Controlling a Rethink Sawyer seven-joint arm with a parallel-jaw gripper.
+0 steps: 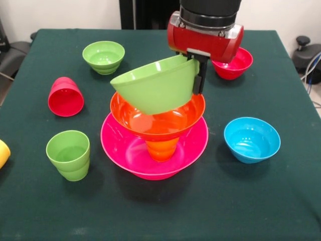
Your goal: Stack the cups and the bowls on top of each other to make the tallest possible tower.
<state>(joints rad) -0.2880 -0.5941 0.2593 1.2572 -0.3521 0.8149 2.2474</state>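
We see the end effector [198, 75] pinching the tilted large green bowl [156, 85] by its right rim above the orange bowl [158, 120] mid-counter; light, stiff, glossy plastic, probably slippery

- You are looking at a robot lab or test room, not a home.
- A red and black arm [205, 35] hangs over a bench [281, 201] draped in dark green cloth.
- Toy-bright plastic bowls [252, 139] and cups [68, 154] are set out like test props.
- Cables [312, 68] and dark gear crowd the bench's right edge.
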